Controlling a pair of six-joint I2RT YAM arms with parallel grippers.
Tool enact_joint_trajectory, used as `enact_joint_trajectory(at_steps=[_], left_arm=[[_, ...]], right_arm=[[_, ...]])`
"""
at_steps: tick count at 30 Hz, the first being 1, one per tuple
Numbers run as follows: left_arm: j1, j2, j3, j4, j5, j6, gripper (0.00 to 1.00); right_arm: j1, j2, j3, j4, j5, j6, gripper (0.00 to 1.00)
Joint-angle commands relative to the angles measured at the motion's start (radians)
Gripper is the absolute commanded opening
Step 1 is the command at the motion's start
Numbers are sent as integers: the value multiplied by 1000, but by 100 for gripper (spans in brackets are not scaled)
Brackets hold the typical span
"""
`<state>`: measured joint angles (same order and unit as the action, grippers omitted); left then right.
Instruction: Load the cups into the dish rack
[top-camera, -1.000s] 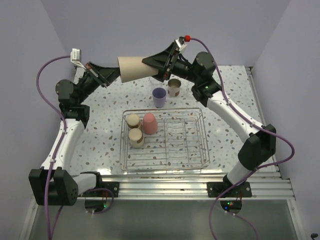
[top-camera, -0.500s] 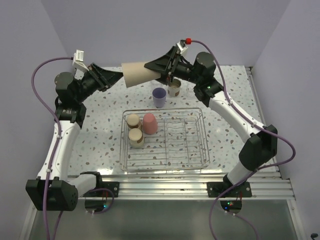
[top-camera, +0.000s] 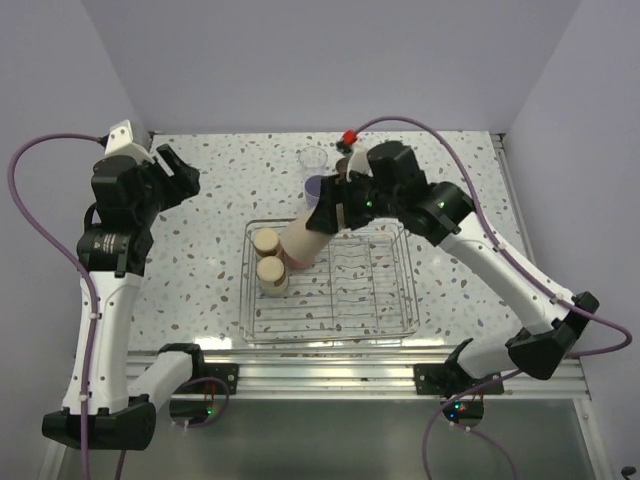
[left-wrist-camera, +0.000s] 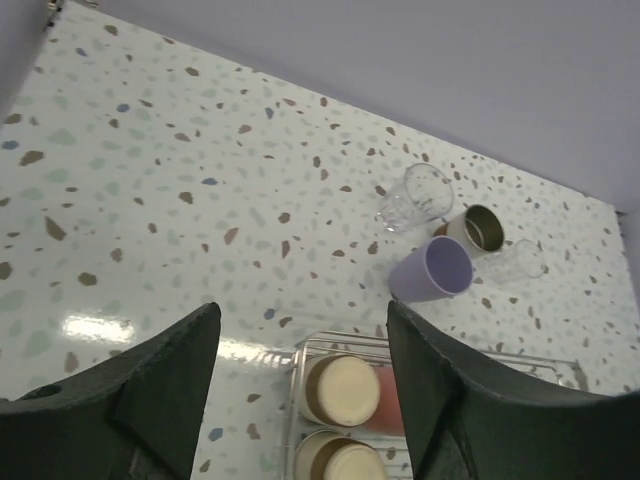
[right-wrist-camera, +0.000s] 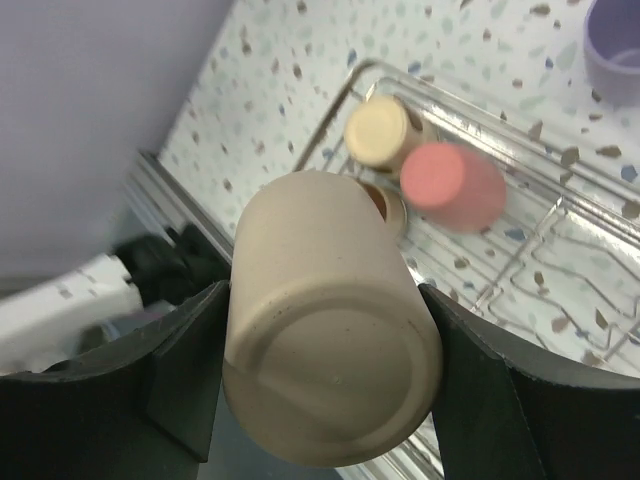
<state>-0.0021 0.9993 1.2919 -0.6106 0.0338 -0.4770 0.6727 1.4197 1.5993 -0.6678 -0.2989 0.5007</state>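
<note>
My right gripper (top-camera: 328, 212) (right-wrist-camera: 330, 385) is shut on the tall tan cup (top-camera: 302, 240) (right-wrist-camera: 330, 360), held tilted over the left part of the dish rack (top-camera: 385, 300) (right-wrist-camera: 560, 250). Two brown cups (top-camera: 266, 242) (top-camera: 271, 273) stand upside down in the rack. A pink cup (right-wrist-camera: 452, 185) stands beside them. My left gripper (top-camera: 175, 175) (left-wrist-camera: 300, 330) is open and empty, raised at the far left. On the table behind the rack are a lavender cup (left-wrist-camera: 432, 270), a brown metallic cup (left-wrist-camera: 480, 228) and two clear cups (left-wrist-camera: 415, 197) (left-wrist-camera: 510, 262).
The rack's middle and right sections hold no cups. The right arm's forearm (top-camera: 470, 240) crosses above the rack's far right corner. Walls close in the table at the back and at both sides.
The left gripper opened, let go of the tan cup and drew back to the left. The right gripper swung the cup down from mid-air to over the rack.
</note>
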Motion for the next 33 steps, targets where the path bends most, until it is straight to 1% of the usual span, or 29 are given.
enact_joint_trajectory(at_steps=[1, 2, 5, 11, 13, 22, 33], left_arm=[[1, -22, 44, -77, -172, 61, 74], [1, -19, 47, -78, -176, 63, 79], [1, -13, 57, -81, -178, 63, 85], [1, -17, 47, -81, -161, 63, 86], [1, -24, 46, -84, -160, 66, 86], [1, -39, 49, -106, -172, 74, 86], [1, -42, 38, -103, -153, 67, 86]], right_arm=[[134, -41, -25, -228, 271, -226, 0], [180, -44, -42, -231, 297, -226, 0], [249, -33, -73, -233, 359, -238, 0], [375, 37, -45, -237, 461, -303, 0], [418, 68, -39, -234, 474, -315, 0], [531, 177, -16, -179, 486, -326, 0], [574, 308, 27, -110, 472, -338, 0]])
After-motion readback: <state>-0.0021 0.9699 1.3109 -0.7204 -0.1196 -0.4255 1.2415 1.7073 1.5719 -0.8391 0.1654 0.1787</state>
